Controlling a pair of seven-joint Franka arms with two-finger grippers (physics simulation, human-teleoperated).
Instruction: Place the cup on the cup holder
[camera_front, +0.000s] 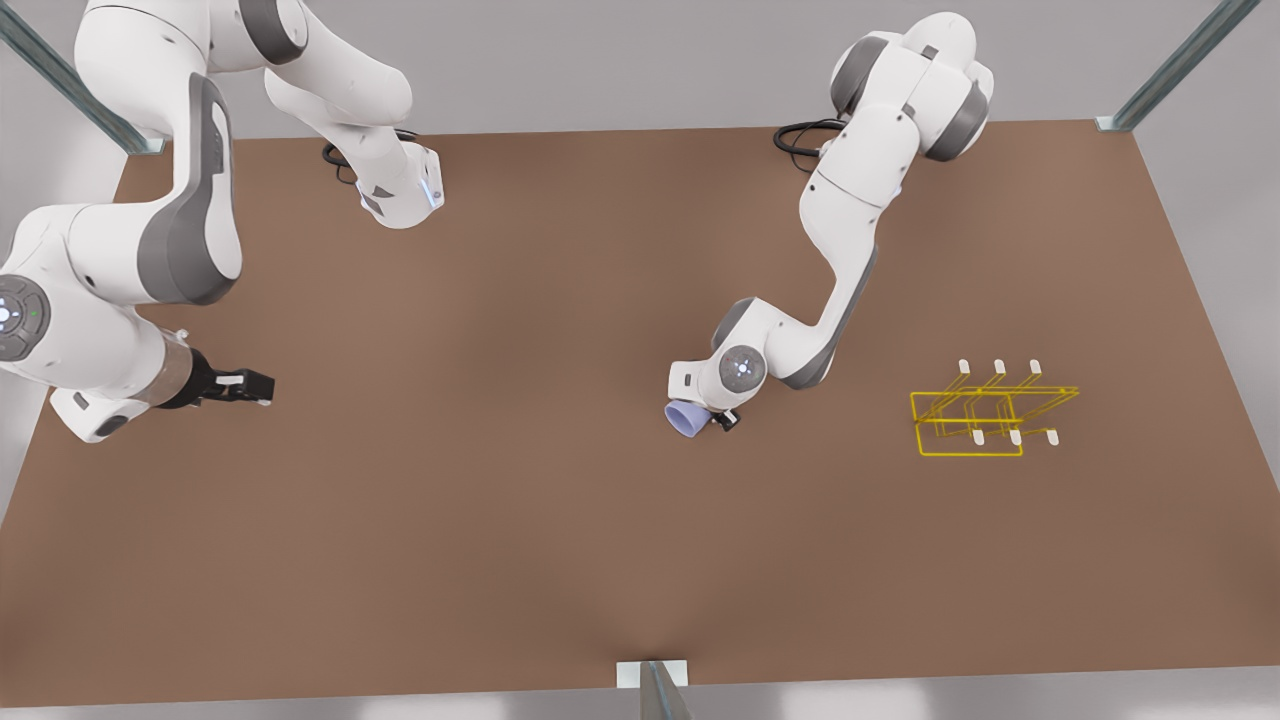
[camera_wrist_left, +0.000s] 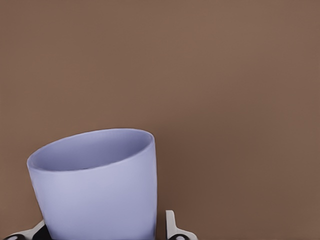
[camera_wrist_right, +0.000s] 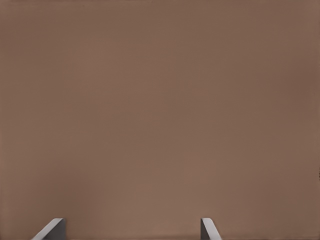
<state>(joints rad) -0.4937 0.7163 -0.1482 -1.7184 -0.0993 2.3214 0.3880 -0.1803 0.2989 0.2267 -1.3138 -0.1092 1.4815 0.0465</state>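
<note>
**A:** The cup (camera_front: 685, 419), lavender-blue and handleless, hangs tipped in the left claw (camera_front: 712, 418) near the middle of the worktop (camera_front: 560, 540), its rim facing the front view's left. In the left wrist view the cup (camera_wrist_left: 95, 187) sits between the two fingers (camera_wrist_left: 172, 227), the claw clenched on its lower body.

**B:** And the cup holder?

**A:** The yellow wire cup holder (camera_front: 985, 408) stands well apart, toward the front view's right, its white-tipped pegs bare.

**B:** What could go wrong from here?

**A:** The grip looks low on a tapered wall, narrower toward the base. In my judgement the cup could slide out or rotate between the fingers during the carry, particularly if the wrist swings quickly.

**B:** Anything at the rack itself?

**A:** The pegs are thin and set close together. A rim arriving off-centre would probably knock a neighbouring peg or push the light frame across the worktop. The mouth now points away from the rack, so the wrist likely needs a large turn before the cup can go over a peg.

**B:** The other arm?

**A:** The right claw (camera_front: 245, 385) waits at the front view's left, its fingers (camera_wrist_right: 207, 230) spread wide apart over bare worktop, holding nothing and out of the path.
</note>
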